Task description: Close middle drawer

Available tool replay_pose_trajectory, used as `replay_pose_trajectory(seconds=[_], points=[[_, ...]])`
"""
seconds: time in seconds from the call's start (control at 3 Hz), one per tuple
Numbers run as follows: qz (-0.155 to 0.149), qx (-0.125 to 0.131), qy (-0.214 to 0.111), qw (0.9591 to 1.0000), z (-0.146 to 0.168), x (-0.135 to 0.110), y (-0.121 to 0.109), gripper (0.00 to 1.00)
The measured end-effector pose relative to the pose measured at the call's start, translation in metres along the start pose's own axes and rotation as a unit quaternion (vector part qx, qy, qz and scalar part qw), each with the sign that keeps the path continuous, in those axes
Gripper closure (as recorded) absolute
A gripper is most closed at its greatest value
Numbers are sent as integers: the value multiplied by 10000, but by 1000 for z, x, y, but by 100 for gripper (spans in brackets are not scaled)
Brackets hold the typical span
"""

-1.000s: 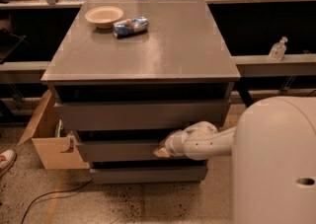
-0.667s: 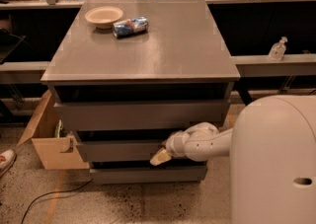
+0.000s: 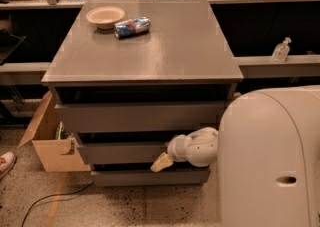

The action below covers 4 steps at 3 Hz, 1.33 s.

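The grey cabinet (image 3: 150,46) has three stacked drawer fronts. The middle drawer (image 3: 120,153) is the medium-height grey front, with a dark gap above it; its inside is hidden. My gripper (image 3: 161,163) is at the end of the white arm (image 3: 196,147), which reaches in from the right. Its tan tip lies against the lower right part of the middle drawer front, just above the bottom drawer (image 3: 150,177). The top drawer front (image 3: 140,116) sits above, also with a dark gap over it.
A cream bowl (image 3: 105,16) and a blue and silver can (image 3: 132,26) lie on the cabinet top. An open cardboard box (image 3: 50,146) stands at the left on the floor. A cable (image 3: 55,200) runs across the floor. My white body (image 3: 272,161) fills the lower right. A bottle (image 3: 281,50) stands on the right ledge.
My gripper has slid a little down and to the left along the middle drawer front. The drawer fronts look unmoved.
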State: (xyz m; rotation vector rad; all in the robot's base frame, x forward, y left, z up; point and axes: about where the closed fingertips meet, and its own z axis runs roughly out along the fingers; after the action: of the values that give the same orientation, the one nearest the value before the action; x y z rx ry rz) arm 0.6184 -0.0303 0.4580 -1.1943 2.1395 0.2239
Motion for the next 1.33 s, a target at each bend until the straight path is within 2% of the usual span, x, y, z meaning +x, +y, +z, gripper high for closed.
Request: replay_pose_trajectory(seconds=[0.33,0.67,1.0,1.33], points=[[0,0,0,10000,-1,1,2,15],[1,2,0,10000,-2,1,2,39],[206,278,-88,9994,-27,16,-12,62],[261,748,-229,9966,-70,41,-17,85]])
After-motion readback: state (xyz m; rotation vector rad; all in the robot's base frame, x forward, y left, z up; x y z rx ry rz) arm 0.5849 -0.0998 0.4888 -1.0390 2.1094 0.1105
